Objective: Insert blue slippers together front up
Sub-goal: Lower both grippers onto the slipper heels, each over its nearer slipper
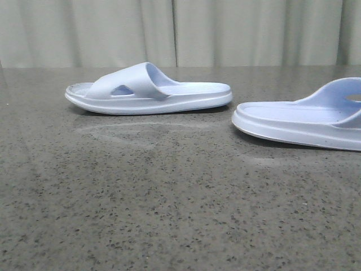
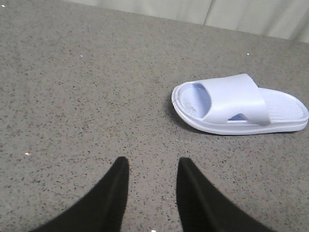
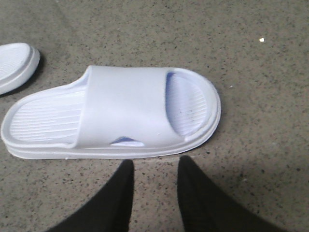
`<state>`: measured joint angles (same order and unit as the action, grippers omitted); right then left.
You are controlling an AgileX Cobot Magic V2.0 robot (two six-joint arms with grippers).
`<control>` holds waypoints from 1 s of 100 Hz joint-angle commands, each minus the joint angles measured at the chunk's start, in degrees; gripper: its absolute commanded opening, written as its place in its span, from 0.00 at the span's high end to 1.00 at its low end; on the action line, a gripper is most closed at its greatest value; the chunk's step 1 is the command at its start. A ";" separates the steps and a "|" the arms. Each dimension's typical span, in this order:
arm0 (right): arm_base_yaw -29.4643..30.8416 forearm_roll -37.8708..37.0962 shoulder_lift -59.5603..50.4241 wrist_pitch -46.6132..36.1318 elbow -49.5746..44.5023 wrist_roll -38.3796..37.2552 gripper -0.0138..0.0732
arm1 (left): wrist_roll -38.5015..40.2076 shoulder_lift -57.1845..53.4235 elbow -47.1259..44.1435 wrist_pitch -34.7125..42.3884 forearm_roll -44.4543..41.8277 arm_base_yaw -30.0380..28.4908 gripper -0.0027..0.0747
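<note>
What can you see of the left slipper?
The left slipper is pale lavender-blue, looks like moulded foam, with a thick sole, a wide strap with a triangular side cutout and a ribbed footbed. It lies sole-down on the table, toe pointing left, apart from the right slipper. Nothing else touches it.

Two pale lavender-blue moulded foam slippers (image 1: 148,90) (image 1: 307,121) with ribbed footbeds lie on a grey, black-speckled stone tabletop (image 1: 169,197); pale grey-green pleated curtain (image 1: 225,31) behind.
</note>
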<state>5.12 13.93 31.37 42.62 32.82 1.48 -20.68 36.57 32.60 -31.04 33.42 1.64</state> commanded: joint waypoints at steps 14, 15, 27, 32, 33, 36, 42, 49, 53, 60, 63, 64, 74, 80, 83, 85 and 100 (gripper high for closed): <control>2.11 -5.50 7.09 -5.39 5.81 -0.12 0.56 | -1.02 3.63 2.17 2.51 3.35 0.40 0.57; 2.12 -5.50 7.72 -5.39 5.95 -0.12 0.56 | -1.02 3.72 2.17 2.51 3.35 0.40 0.57; 3.42 -5.29 14.18 -5.03 7.44 -0.12 0.56 | -1.92 5.02 2.26 2.51 4.10 0.40 0.57; 4.11 -5.17 16.61 -5.88 7.44 -0.12 0.56 | -3.18 5.53 2.26 2.51 5.06 0.40 0.57; 4.36 -5.16 16.89 -5.89 7.44 -0.12 0.56 | -3.34 5.69 2.26 2.51 5.33 0.40 0.57; 4.92 -4.45 18.20 -6.26 7.44 -0.12 0.56 | -3.76 6.10 2.26 2.51 5.67 0.40 0.57; 6.15 -2.40 20.37 -6.82 7.44 1.22 0.56 | -4.13 6.77 2.26 2.51 5.96 0.40 0.57; 7.80 1.05 22.41 -7.35 7.44 4.37 0.56 | -5.01 7.55 2.26 2.51 6.56 0.40 0.57; 8.88 3.03 23.45 -7.48 7.44 5.65 0.56 | -5.11 8.14 2.26 2.51 6.78 0.40 0.57; 11.52 6.66 25.00 -7.33 7.44 8.76 0.56 | -6.49 9.01 2.26 2.51 7.88 0.40 0.57; 12.93 8.70 25.61 -6.97 7.44 11.14 0.56 | -7.00 9.26 2.26 2.51 8.63 0.40 0.57; 13.21 9.95 25.87 -6.86 7.44 11.71 0.56 | -7.16 9.53 2.26 2.51 8.80 0.40 0.57; 16.82 19.42 28.20 -4.75 7.44 20.38 0.56 | -10.26 10.71 2.26 2.51 11.57 0.40 0.57; 19.12 23.17 29.78 -4.02 7.44 23.53 0.56 | -12.15 11.28 2.26 2.51 13.86 0.40 0.57; 20.15 24.31 30.49 -3.55 7.44 24.53 0.56 | -12.92 11.57 2.30 2.51 14.77 0.40 0.57; 20.88 25.15 31.05 -3.05 7.44 25.28 0.56 | -13.48 11.70 2.30 2.51 15.35 0.40 0.57; 23.47 31.77 35.35 -0.02 7.44 31.47 0.56 | -14.56 12.49 2.39 2.51 15.98 0.40 0.57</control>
<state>27.39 40.17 65.32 42.00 38.31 28.84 -34.40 48.95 32.88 -30.87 46.72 1.64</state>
